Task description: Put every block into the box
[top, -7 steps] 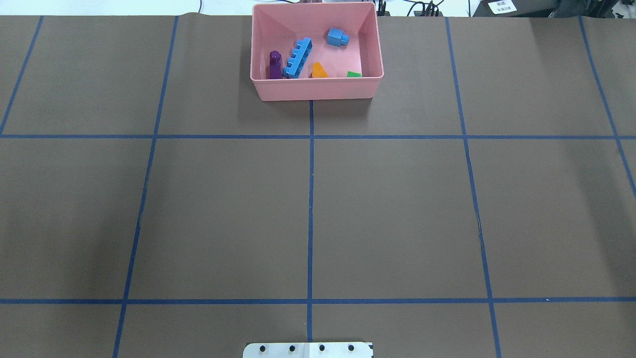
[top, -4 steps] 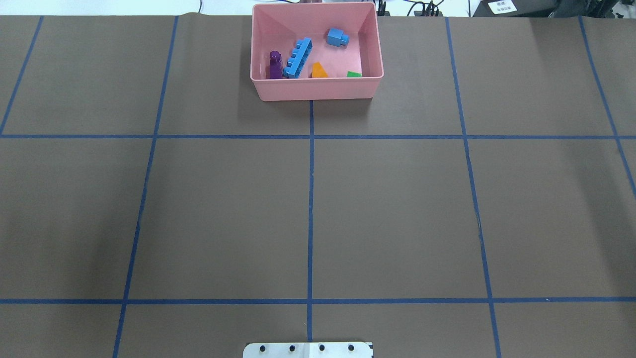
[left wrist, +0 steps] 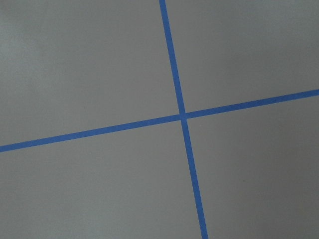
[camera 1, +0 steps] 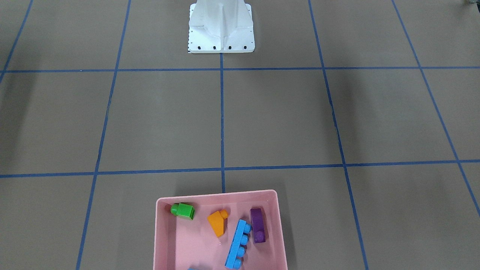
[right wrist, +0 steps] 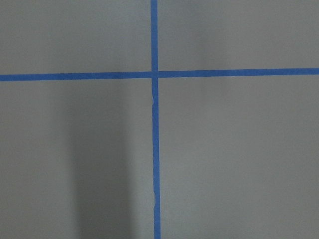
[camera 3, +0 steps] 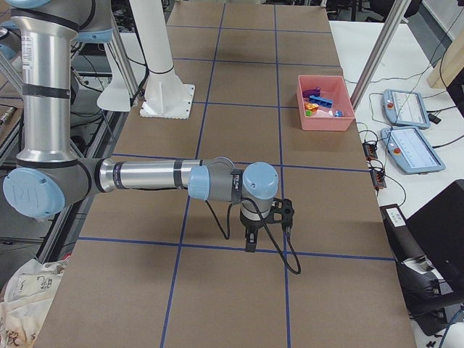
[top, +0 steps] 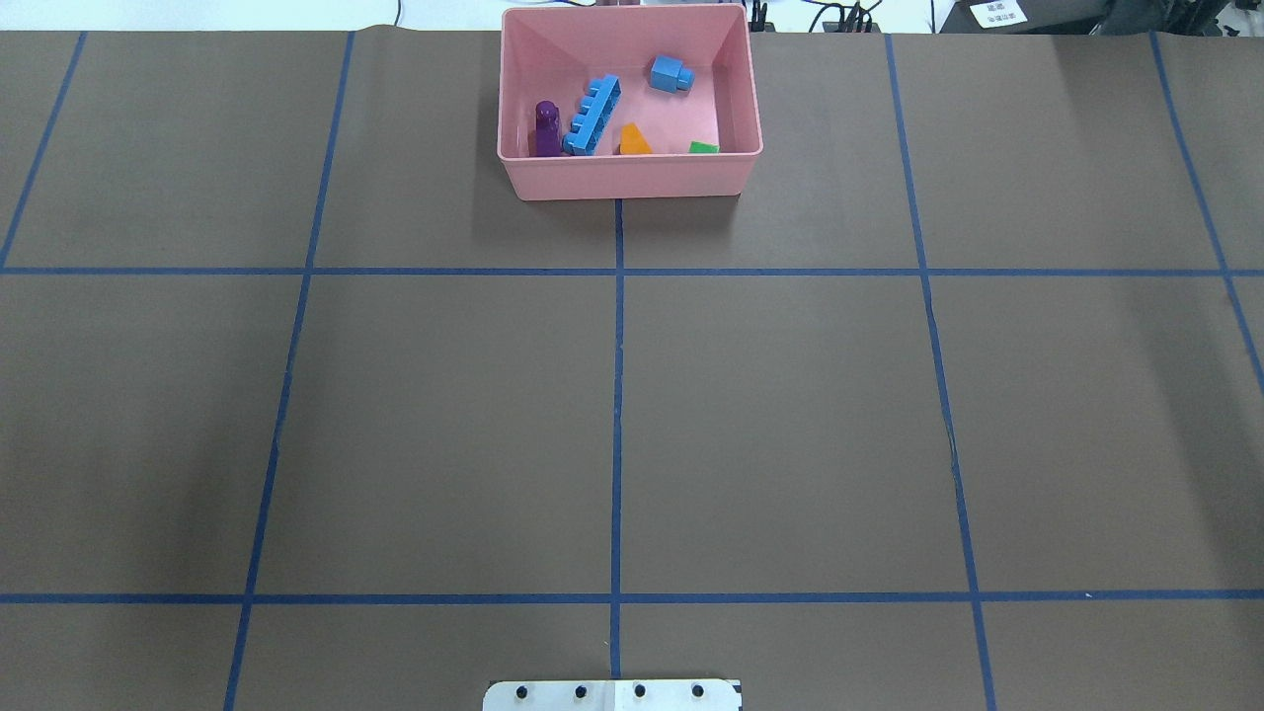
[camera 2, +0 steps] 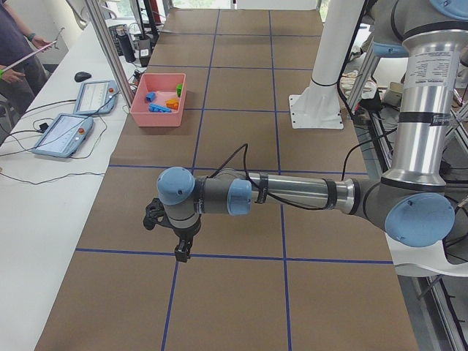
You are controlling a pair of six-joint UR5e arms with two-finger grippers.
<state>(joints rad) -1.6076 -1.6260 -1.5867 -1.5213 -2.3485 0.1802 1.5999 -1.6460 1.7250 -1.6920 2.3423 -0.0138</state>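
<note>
The pink box [top: 632, 180] stands at the far middle of the table, also seen in the front-facing view [camera 1: 163, 240]. Inside it lie the blocks: a purple one [top: 545, 124], a long light-blue one [top: 592, 116], a small blue cube [top: 671, 74], an orange sloped one [top: 634, 140] and a green one [top: 703, 148]. My left gripper [camera 2: 181, 252] hangs over the table's left end, far from the box, and shows only in the left side view. My right gripper [camera 3: 250, 245] hangs over the right end. I cannot tell whether either is open or shut.
The white robot base [camera 1: 221, 30] stands at the near middle edge. Blue tape lines cross the brown table cover. Two teach pendants [camera 2: 62, 135] lie on the white bench beyond the box, where a person [camera 2: 14, 51] stands.
</note>
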